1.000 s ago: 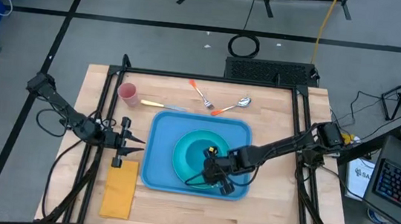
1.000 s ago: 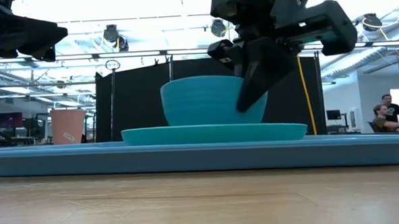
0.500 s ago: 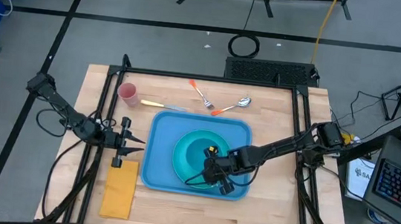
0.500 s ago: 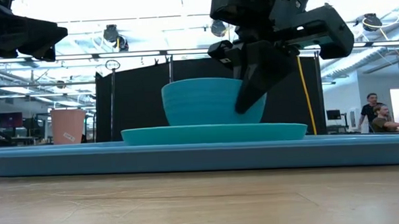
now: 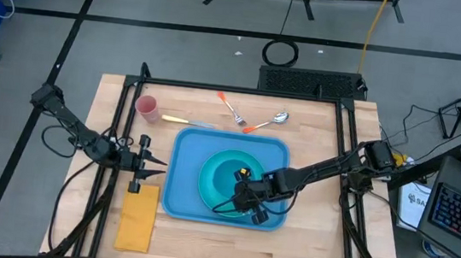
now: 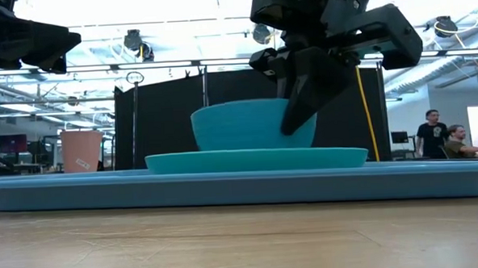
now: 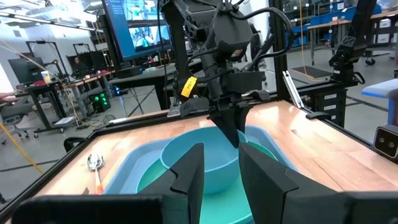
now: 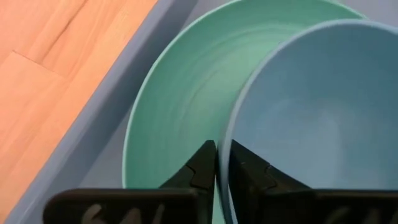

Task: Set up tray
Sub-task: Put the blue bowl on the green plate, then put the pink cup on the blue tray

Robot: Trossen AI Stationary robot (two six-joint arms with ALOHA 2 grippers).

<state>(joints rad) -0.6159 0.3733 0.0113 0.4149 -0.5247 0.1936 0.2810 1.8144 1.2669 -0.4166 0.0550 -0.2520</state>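
You see bright, even light from above; the ceiling lamps [image 6: 138, 43] glare white in the low view. The near table edge [image 6: 228, 247] is blurred, and shadows stay soft everywhere.

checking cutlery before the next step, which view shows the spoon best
The high view: the whole spoon, orange handle and metal bowl, lies on the table beyond the tray, beside the fork. The left wrist view shows the spoon partly, at its edge. The low and right wrist views do not show it.

My right gripper [image 5: 245, 192] hid part of the bowl [image 5: 227, 178]; the tray's [image 6: 225, 185] ends ran past the low view's edges
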